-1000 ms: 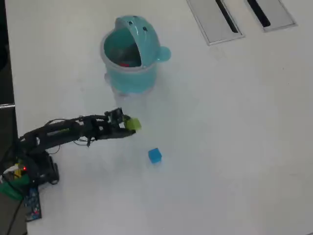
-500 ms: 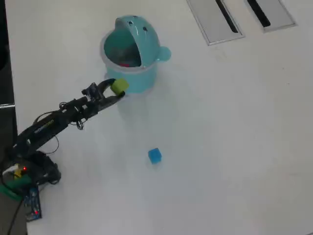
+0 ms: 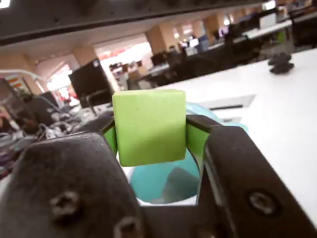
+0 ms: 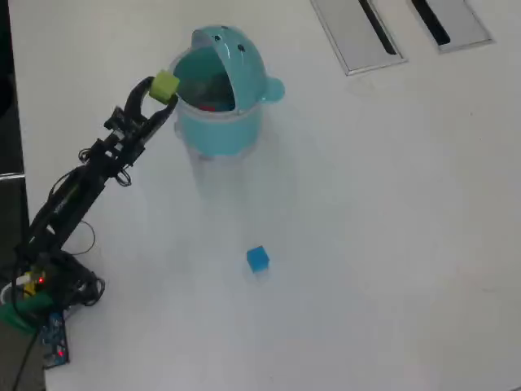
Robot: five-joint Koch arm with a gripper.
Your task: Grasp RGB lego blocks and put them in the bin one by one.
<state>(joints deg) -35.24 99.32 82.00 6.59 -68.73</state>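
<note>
Overhead view, operator: your tool [image 4: 160, 91] sits at the left rim of the round teal plastic bin [image 4: 220, 122], and its jaws are clamped on the small yellow-green lego cube [image 4: 165, 85]. You will note the cube lies just beside the bin's opening on the left as this view shows it, at the rim's edge rather than clearly over the middle of the cavity. The thin black arm [image 4: 81, 183] runs from its base at the lower left of the white tabletop [image 4: 366, 228] up and to the right towards the bin.

The bin's domed lid [image 4: 232, 49] stands flipped back, dark dots visible on it, and the side knob [image 4: 274, 90] projects to the right. Inside the open bin you can see a small patch of red [image 4: 209, 106]; it is too small to say more of its shape. The small blue lego cube [image 4: 257, 259] rests alone on the tabletop, well apart from the bin and from the arm, towards the lower middle of the view. Two grey slotted panels [image 4: 354, 32] lie flush in the tabletop at the upper right.

Wrist view confirms the grip: the yellow-green cube [image 3: 149, 126] is pinched between the two dark jaws, green-lined pads [image 3: 196, 139] pressing its left and right faces, the tool [image 3: 150, 134] closed to the cube's width. Below and behind the cube you see the teal bin [image 3: 163, 181].
</note>
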